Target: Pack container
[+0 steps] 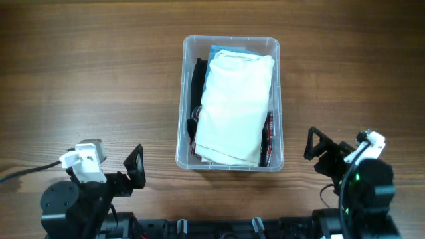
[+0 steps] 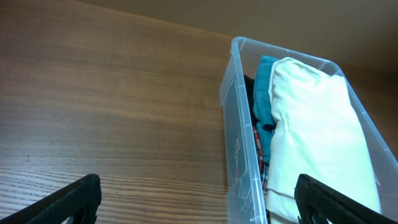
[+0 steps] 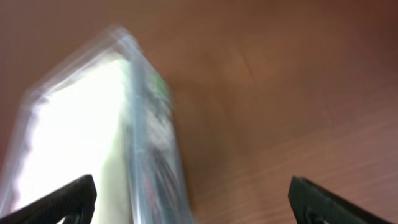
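A clear plastic container point(image 1: 230, 40) stands mid-worktop point(image 1: 80, 79), filled with folded clothes point(image 1: 197, 93) under a cream garment point(image 1: 236, 106), none visible outside it; the left hand point(image 2: 198, 190) and right hand point(image 3: 193, 186) hang empty by the near edge, both spread wide apart, so packing looks essentially done.

R wrist: container point(image 3: 148, 140) blurred. L wrist: its near end cropped. Lower clothes point(image 1: 197, 86) mostly hidden under cream garment point(image 1: 236, 106).

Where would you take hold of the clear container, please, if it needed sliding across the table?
Probably the container by its near short wall, at the rim, coming straight down from above and straddling the wall. The rim stands exposed there, while the cream garment fills the middle. It lies close to that wall, so the inner side may be tight.
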Robot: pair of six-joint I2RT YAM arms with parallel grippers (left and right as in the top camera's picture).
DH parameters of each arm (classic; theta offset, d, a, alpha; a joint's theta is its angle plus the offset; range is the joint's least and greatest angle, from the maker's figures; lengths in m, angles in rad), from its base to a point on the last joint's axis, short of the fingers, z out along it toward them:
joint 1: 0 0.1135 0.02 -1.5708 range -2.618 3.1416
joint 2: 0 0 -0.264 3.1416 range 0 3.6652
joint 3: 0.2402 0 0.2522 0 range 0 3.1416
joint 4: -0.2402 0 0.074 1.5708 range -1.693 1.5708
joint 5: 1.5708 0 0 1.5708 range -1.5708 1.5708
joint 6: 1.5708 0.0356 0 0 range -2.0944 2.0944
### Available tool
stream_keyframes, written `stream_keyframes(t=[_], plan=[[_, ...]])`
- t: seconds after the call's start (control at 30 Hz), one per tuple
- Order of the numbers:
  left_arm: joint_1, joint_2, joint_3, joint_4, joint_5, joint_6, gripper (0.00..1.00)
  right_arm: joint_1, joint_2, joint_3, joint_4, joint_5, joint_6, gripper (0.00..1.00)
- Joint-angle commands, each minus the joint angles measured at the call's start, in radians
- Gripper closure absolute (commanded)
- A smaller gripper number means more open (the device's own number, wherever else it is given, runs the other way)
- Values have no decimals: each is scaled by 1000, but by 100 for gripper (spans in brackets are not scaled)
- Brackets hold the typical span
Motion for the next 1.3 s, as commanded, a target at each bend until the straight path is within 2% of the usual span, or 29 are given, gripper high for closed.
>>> stream_keyframes(t=[0.0, 0.07, 0.13, 0.3, 0.37, 1.27], plan=[[-3, -6, -8, 2, 9, 19, 0, 1, -182, -129, 122, -78, -271, 0], [-3, -6, -8, 2, 9, 19, 0, 1, -273, -203, 222, -117, -385, 0], [-3, -6, -8, 2, 9, 19, 0, -1, -292, -283, 360, -120, -444, 0], [-3, -6, -8, 2, 9, 19, 0, -6, -296, -547, 782, -120, -474, 0], [-3, -6, -8, 2, 9, 19, 0, -6, -296, -552, 740, -112, -468, 0], [-3, -6, -22, 3, 9, 19, 0, -6, -295, -552, 741, -112, -470, 0]])
